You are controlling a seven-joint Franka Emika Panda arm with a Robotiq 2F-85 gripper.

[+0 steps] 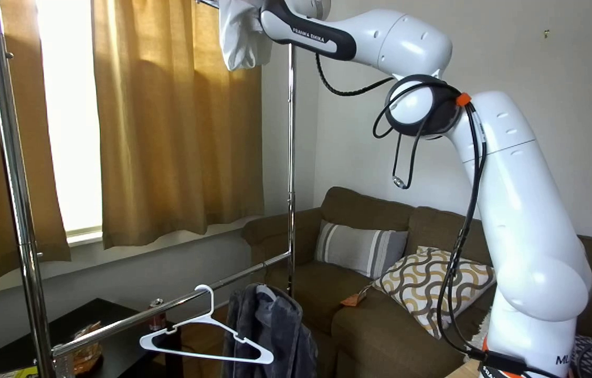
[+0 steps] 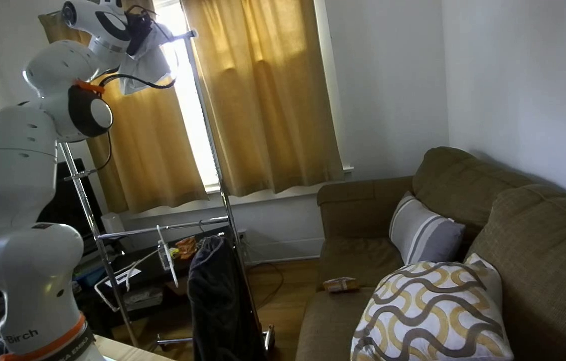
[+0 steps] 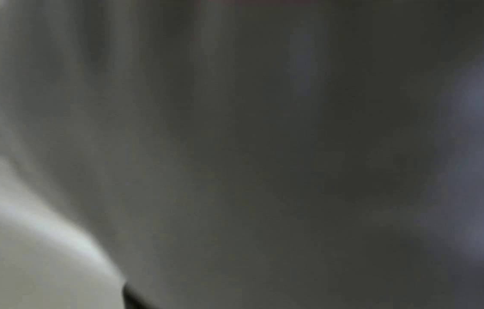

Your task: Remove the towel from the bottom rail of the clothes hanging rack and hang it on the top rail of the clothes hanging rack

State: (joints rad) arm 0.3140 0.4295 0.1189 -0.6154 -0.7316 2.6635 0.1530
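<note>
We log a limp white cloth towel [image 1: 243, 42] high up at the shiny metal top rail [image 2: 180, 36] of the tubular chrome clothes rack [image 1: 292, 157]. It sits well above the flat black surface [image 1: 102, 311] and, as an exterior view shows it, out past the right-hand edge of that surface. The towel falls in soft, uneven folds; whether it lies over the rail or only against it, we cannot tell.

The smooth, white, rounded arm [image 1: 521, 210] reaches up to the towel. We find the jaws hidden at the cloth; clenched or released, we cannot say. Our wrist view is mostly grey blur, streaked with folds.

Lower down, the round, polished bottom rail [image 1: 117, 325] carries a thin white plastic hanger [image 1: 204, 318] by its hook. Just beside it hangs a dark grey plush garment [image 1: 283, 336]. Near the surface's right-hand edge we note a red metal can [image 1: 158, 322]; farther left, a crinkled orange bag [image 1: 87, 350].

On the brown woven sofa [image 1: 364, 210] we see a grey cushion [image 1: 353, 247] with white stripes, and a white cushion [image 1: 432, 283] with wavy grey and yellow bands.
</note>
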